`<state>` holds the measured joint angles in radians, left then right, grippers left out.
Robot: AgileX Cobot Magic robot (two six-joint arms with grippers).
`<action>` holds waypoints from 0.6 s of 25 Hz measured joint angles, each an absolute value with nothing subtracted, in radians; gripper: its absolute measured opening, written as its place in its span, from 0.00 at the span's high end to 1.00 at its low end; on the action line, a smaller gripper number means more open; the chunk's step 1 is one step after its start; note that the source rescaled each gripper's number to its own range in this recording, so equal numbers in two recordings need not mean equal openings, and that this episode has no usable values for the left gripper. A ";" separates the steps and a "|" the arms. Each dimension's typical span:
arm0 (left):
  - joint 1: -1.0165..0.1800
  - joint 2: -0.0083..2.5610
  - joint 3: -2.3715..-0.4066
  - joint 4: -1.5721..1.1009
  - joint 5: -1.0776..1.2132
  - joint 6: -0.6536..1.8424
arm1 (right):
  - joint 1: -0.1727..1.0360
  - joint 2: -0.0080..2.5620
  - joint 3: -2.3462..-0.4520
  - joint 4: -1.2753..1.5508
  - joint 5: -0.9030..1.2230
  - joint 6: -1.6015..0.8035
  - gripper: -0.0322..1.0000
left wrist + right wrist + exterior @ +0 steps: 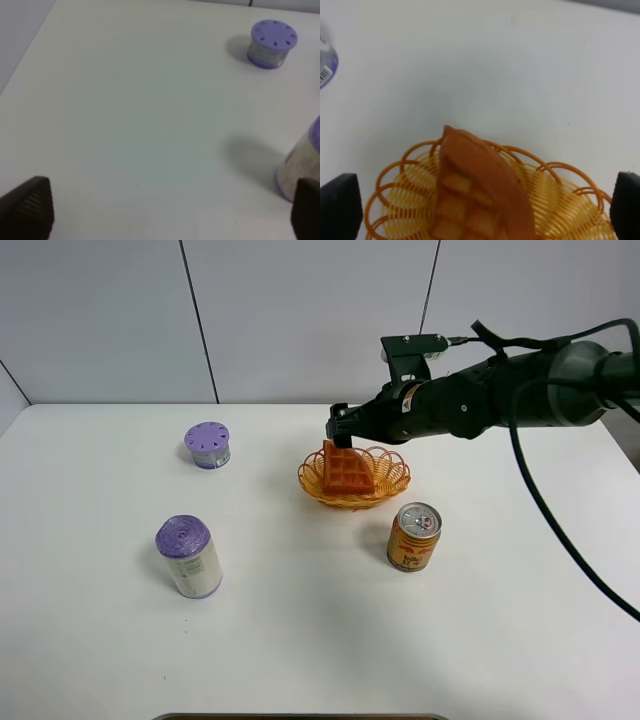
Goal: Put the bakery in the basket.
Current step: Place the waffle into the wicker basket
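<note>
The waffle (345, 472) stands tilted inside the basket (390, 484). The right tool (338, 424) sits above it, tips wide apart. Leaning like this, the waffle might tip over the rim. The left tool (170, 210) is apart too.

Bakery (345, 471) in basket (392, 486), can (413, 536) in front, right gripper (340, 426) above.

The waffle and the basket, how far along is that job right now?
Mostly done: the waffle sits in the basket, leaning on edge rather than flat. In hand: the right gripper hangs just above it, fingers spread wide and clear of it, so it looks released. Left: pulling that arm away. The left gripper is open and idle.
</note>
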<state>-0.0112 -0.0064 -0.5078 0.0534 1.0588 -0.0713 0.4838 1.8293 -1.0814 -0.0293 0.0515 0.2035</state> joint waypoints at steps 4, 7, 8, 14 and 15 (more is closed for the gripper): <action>-0.011 -0.006 -0.508 0.053 1.059 -0.071 | 0.484 1.754 -1.050 -0.045 0.065 0.204 0.00; -0.011 -0.006 -0.508 0.053 1.059 -0.071 | 0.476 1.665 -0.974 -0.049 0.021 0.204 0.00; -0.011 -0.006 -0.508 0.053 1.059 -0.071 | 0.466 1.637 -0.944 -0.047 0.011 0.204 0.00; -0.011 -0.006 -0.508 0.053 1.059 -0.071 | 0.405 1.432 -0.800 -0.043 0.000 0.204 0.00; -0.011 -0.006 -0.508 0.053 1.059 -0.071 | 0.401 1.398 -0.777 -0.043 0.000 0.202 0.00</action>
